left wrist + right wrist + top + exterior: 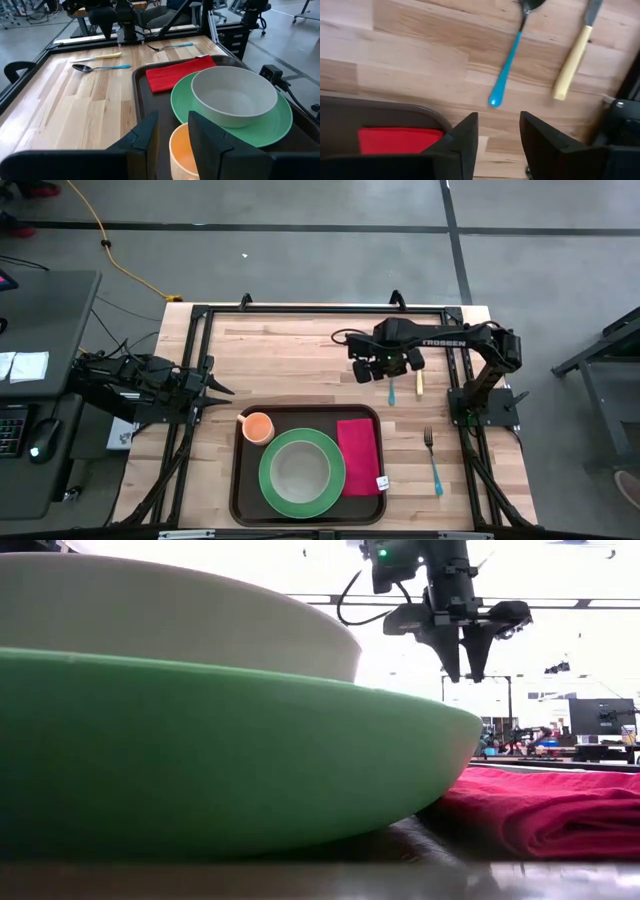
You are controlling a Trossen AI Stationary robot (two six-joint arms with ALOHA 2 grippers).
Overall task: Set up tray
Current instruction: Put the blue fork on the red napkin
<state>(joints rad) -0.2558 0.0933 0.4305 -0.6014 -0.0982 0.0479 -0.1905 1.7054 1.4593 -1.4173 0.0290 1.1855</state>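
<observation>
The dark brown tray (236, 480) lies at the table's near middle. It holds a green plate (270, 485) with a white bowl (300, 470) in it, an orange cup (258, 427) at the far left corner and a red napkin (358, 455) on the right. My right gripper (388, 367) hangs open, fingers down, above the table beyond the tray, over a blue-handled spoon (507, 67) and beside a yellow-handled knife (572, 65). My left gripper (228, 390) is open at the table's left, pointing level toward the cup (182, 150), apart from it.
A blue-handled fork (433, 460) lies on the wood right of the tray. The black metal frame (190, 360) runs along the table's edges. Bare wood (290, 360) lies between the tray and the far edge. In the low view the plate (200, 740) and napkin (560, 810) fill the foreground.
</observation>
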